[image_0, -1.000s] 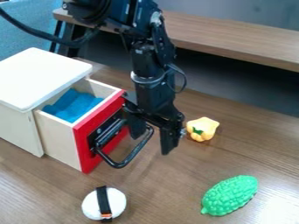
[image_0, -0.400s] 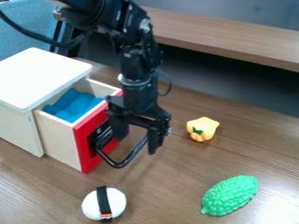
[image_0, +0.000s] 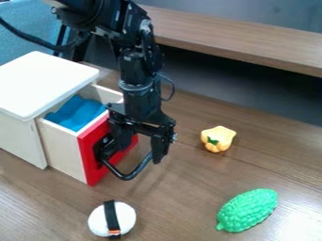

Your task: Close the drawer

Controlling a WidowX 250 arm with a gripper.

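The gripper (image_0: 136,149), fingers apart, hangs by the open wooden drawer (image_0: 63,150); the smooth black handle (image_0: 128,177) bows outward.

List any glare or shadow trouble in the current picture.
Camera view: glare whitens the table at lower right, near the green toy; the drawer box has a bright top showing little detail; deep shade lies under the bench; a soft shadow edges the yellow pepper.
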